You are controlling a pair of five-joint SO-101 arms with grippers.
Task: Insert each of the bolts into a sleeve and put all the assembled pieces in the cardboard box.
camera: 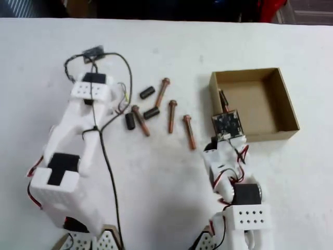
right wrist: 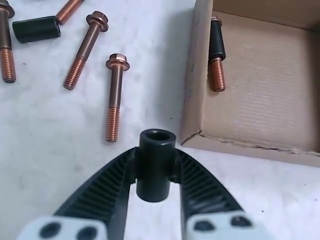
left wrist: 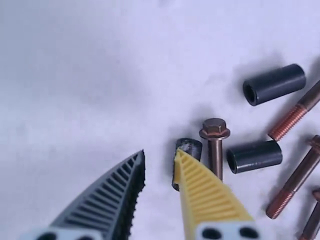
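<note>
My right gripper [right wrist: 155,154] is shut on an upright black sleeve [right wrist: 154,170], just outside the near corner of the cardboard box [right wrist: 196,70]. One bolt with a sleeve on it [right wrist: 216,54] lies inside the box against its wall. My left gripper [left wrist: 160,153] hangs open over the table; its yellow finger [left wrist: 202,195] partly covers a black sleeve [left wrist: 188,147] beside a copper bolt [left wrist: 215,142]. Two more sleeves [camera: 147,93] [camera: 151,113] and several loose bolts [camera: 171,115] lie between the arms in the high view.
The box [camera: 283,104] stands at the right of the white table, open on top. A black cable [camera: 106,156] runs along the left arm across the table. Bare tabletop stretches beyond the parts and in front of them.
</note>
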